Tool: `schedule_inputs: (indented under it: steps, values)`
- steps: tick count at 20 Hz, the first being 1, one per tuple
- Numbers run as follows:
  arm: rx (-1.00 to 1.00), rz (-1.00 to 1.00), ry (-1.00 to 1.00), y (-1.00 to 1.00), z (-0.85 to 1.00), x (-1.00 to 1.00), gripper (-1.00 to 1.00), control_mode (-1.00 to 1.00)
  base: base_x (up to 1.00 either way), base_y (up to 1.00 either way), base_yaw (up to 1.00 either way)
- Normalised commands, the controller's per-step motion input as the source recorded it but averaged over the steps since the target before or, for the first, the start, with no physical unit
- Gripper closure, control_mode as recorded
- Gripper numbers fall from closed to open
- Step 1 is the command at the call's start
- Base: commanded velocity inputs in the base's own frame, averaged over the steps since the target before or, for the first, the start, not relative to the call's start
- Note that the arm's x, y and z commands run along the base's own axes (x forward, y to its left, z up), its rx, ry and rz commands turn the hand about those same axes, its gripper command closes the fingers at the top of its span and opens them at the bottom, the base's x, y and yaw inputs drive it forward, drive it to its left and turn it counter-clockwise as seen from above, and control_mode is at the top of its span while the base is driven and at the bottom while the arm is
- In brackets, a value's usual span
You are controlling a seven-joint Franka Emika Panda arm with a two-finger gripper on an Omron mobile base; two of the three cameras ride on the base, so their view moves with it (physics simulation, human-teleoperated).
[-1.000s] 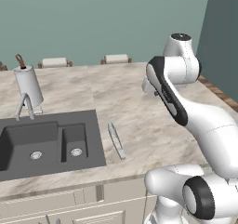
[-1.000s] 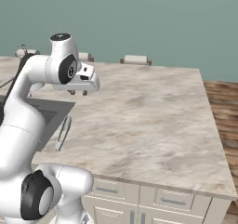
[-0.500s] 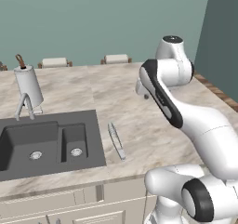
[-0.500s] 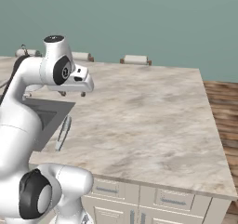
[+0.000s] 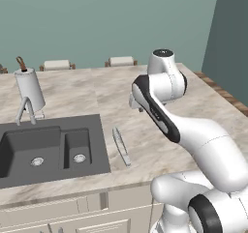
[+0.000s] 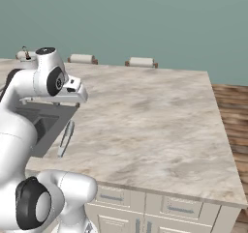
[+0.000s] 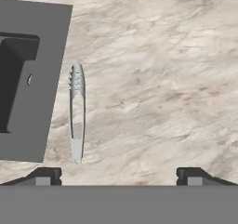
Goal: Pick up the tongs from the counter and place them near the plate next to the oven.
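— Where are the tongs (image 7: 76, 111) lying?
— We are seeing them flat on the bench (image 7: 158, 79), just beside the sink's (image 7: 25, 79) right rim.
— And our claw (image 7: 120, 174)?
— We are holding it spread wide, grasping nothing, hovering above the bench, apart from the tongs.

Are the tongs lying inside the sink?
No, the tongs lie flat on the counter, just beside the sink and outside its rim.
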Motion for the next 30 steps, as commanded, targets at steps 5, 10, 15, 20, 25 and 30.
schedule_inputs:
  steps: [5, 10, 15, 20, 25, 30]
  values:
    - [-0.01, 0.0, 0.0, 0.37, -0.45, -0.04, -1.0, -1.0, 0.0, 0.0, 0.0]
    - [-0.03, 0.0, 0.0, 0.43, -0.45, -0.03, -1.0, -1.0, 0.0, 0.0, 0.0]
    - [-0.02, 0.0, 0.03, 0.38, -0.43, 0.0, -1.0, -1.0, 0.0, 0.0, 0.0]
    - [0.0, 0.0, 0.07, 0.27, -0.51, 0.0, -1.0, -1.0, 0.0, 0.0, 0.0]
    - [0.0, 0.0, 0.06, 0.15, -0.51, 0.03, -1.0, -1.0, 0.0, 0.0, 0.0]
    - [0.0, 0.0, 0.01, 0.01, -0.49, 0.16, -1.0, -1.0, 0.0, 0.0, 0.0]
